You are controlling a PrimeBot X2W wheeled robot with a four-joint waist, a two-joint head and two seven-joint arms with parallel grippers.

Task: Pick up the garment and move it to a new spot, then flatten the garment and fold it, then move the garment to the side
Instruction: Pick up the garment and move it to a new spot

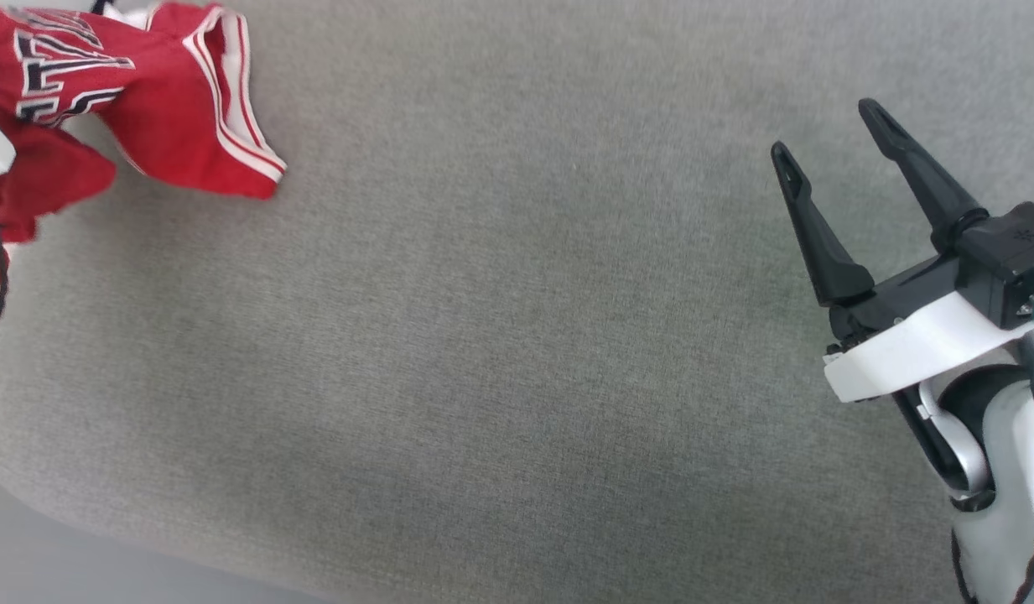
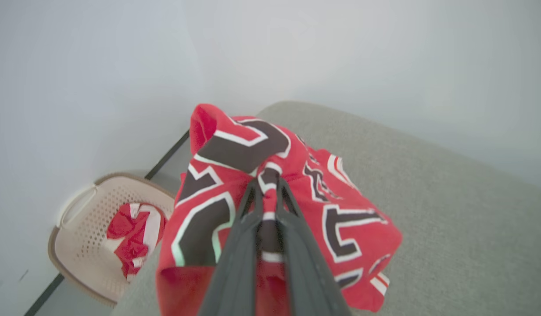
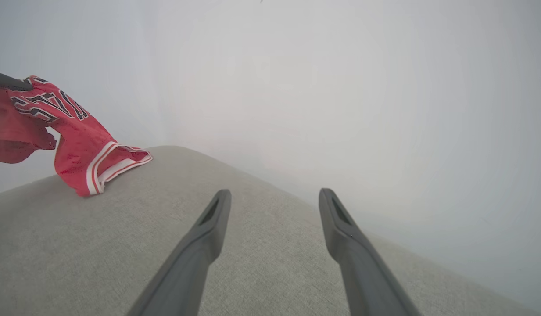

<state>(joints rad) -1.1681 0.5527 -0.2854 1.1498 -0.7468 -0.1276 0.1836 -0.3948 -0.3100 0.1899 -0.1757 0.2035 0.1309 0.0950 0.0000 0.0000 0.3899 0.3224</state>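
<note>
Garment [image 2: 349,219] pinched in left tool [image 2: 266,183], right tool [image 1: 825,127] spread wide over grey cushion [image 1: 517,335], basket [image 2: 88,237] beside

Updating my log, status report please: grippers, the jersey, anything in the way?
Left gripper shut on the garment, bunched, hem resting on the cushion. Right gripper open, apart from it. Basket beside the cushion, not in the way.

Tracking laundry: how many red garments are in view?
2. The garment hangs from the left gripper over the grey cushion; another red garment lies crumpled in the beige basket. More may hide beneath.
</note>
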